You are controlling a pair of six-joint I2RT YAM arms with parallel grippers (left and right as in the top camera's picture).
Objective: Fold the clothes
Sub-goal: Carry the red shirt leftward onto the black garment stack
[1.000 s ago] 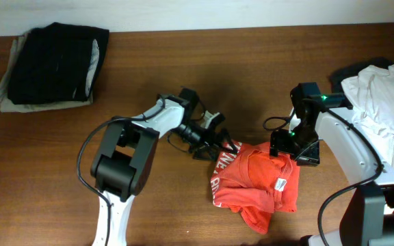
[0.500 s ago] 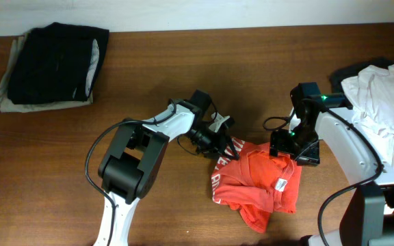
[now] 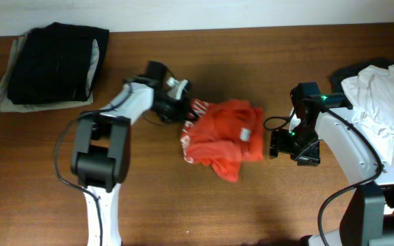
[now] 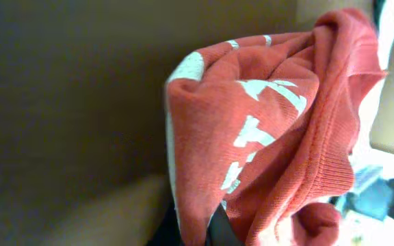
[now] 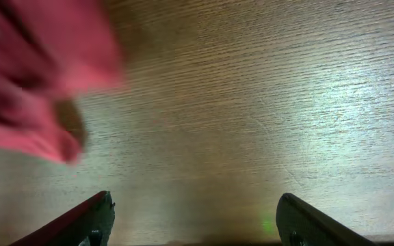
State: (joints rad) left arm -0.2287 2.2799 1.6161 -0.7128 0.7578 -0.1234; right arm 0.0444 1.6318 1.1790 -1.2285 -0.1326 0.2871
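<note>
A red-orange T-shirt (image 3: 221, 137) with white lettering, one of the clothes, lies bunched on the brown table (image 3: 183, 205) near the middle. My left gripper (image 3: 185, 109) is at its upper left corner, shut on the shirt's edge. In the left wrist view the shirt (image 4: 272, 123) hangs from the left gripper (image 4: 200, 231), its hem pinched between the dark jaws. My right gripper (image 3: 277, 143) stands open just right of the shirt, not touching it. The right wrist view shows the right gripper (image 5: 193, 219) over bare wood, with the shirt (image 5: 33, 68) blurred at the upper left.
A folded black garment (image 3: 52, 61) rests on a grey-beige one at the far left corner. A heap of white clothes (image 3: 382, 96) lies at the right edge, behind my right arm.
My left gripper closed on the shirt's edge and pulled it up and to the left. The shirt slid away from the right gripper, which stayed in place.
</note>
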